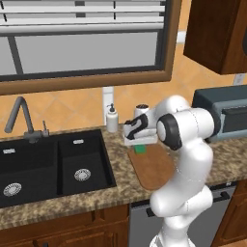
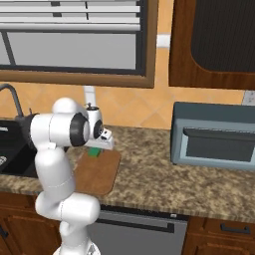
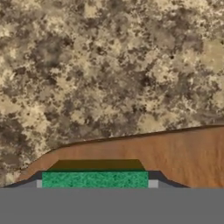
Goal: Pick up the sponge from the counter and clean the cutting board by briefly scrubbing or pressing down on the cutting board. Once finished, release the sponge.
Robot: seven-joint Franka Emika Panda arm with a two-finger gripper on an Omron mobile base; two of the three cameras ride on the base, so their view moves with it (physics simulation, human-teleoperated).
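Note:
The green sponge sits between my gripper's two finger tips, and the gripper is shut on it. It has a dark olive-brown second layer, and is above the reddish-brown cutting board, near the board's far edge. Whether sponge and board touch I cannot tell. From the base, the sponge peeks out below the hand at the back end of the cutting board. The other side shows the sponge at the board's far left corner. Speckled counter lies beyond the board.
A black double sink with a grey faucet lies left of the board. A white soap dispenser stands behind the hand by the wall. A dark grey microwave sits on the counter to the right, beyond bare granite.

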